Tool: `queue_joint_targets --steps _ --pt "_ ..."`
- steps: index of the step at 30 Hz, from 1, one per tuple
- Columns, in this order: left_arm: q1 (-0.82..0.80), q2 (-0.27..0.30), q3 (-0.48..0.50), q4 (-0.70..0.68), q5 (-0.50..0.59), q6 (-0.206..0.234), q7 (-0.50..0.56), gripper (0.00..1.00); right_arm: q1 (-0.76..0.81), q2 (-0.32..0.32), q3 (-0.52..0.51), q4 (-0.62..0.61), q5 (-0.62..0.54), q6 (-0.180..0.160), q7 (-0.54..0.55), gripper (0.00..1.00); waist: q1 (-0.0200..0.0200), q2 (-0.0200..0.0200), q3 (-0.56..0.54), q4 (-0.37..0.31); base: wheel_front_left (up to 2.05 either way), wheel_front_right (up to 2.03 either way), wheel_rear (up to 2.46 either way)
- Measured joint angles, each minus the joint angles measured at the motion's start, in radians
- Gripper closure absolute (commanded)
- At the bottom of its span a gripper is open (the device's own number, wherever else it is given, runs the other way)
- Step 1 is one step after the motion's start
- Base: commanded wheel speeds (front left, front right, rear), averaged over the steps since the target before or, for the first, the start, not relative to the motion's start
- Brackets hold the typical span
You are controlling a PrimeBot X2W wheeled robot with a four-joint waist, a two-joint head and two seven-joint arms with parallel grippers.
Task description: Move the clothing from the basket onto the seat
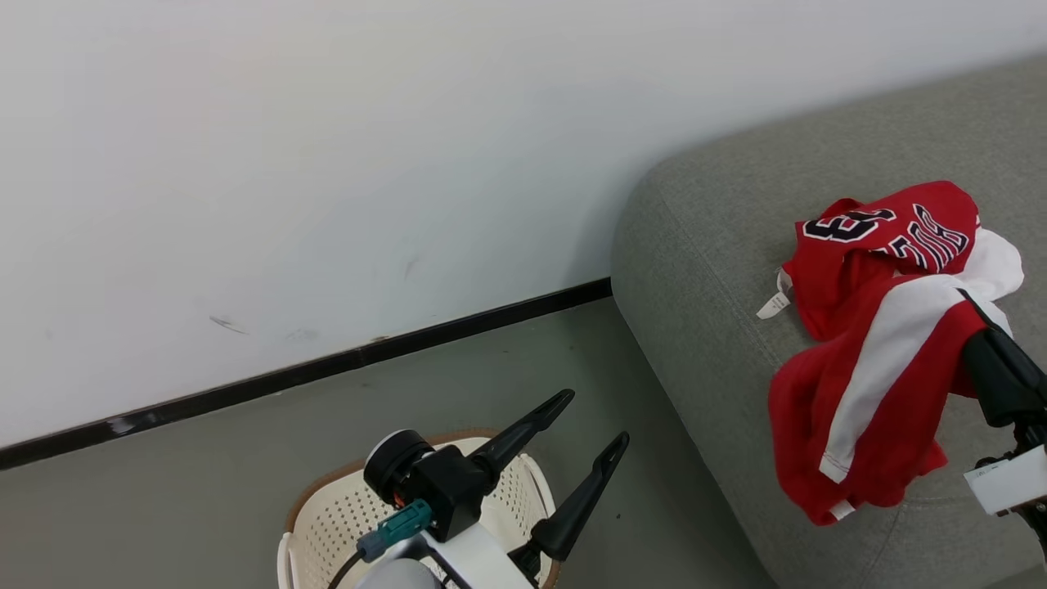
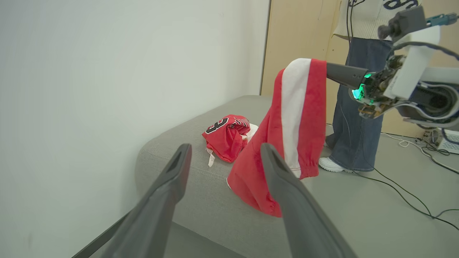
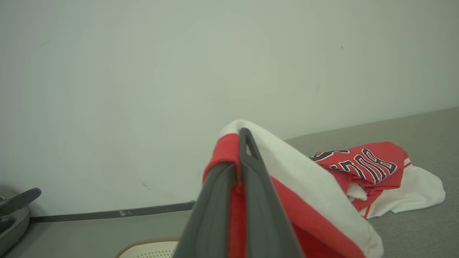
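Observation:
A red garment with a white stripe hangs above the grey sofa, pinched by my right gripper, which is shut on its top fold; the left wrist view shows this garment draping down to the cushion. A crumpled red jersey with black-and-white numbers lies on the sofa behind it, its white tag on the cushion. My left gripper stands open and empty over the cream basket on the floor. The basket's inside is mostly hidden by the left arm.
A white wall with a dark baseboard runs behind the basket and sofa. In the left wrist view a person in jeans and white shoes stands beside the sofa's far end, with cables on the floor.

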Motion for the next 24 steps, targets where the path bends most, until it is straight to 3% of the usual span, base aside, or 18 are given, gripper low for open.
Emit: queue_joint_targets --steps 5,12,17,24 --pt "0.0 0.0 0.002 0.006 0.0 0.0 -0.001 0.0 -0.045 0.0 -0.009 -0.015 -0.012 0.0 0.0 1.0 0.0 0.0 0.012 -0.03 0.0 0.0 0.0" --pt "0.0 0.007 0.015 0.006 0.002 0.002 -0.001 0.0 -0.232 0.013 -0.134 -0.004 0.047 0.0 0.006 1.0 0.0 0.0 0.043 -0.057 0.0 0.0 0.0" --pt "-0.002 0.026 0.021 0.0 0.015 0.007 -0.001 0.0 -0.34 0.027 -0.216 0.068 0.097 0.0 0.047 1.0 0.0 0.0 0.071 -0.067 0.0 0.0 0.0" --pt "-0.028 0.038 0.033 -0.022 0.029 0.012 -0.001 0.0 -0.446 -0.011 -0.266 0.17 0.07 0.0 0.11 1.0 0.0 0.0 0.11 -0.069 0.0 0.0 0.0"
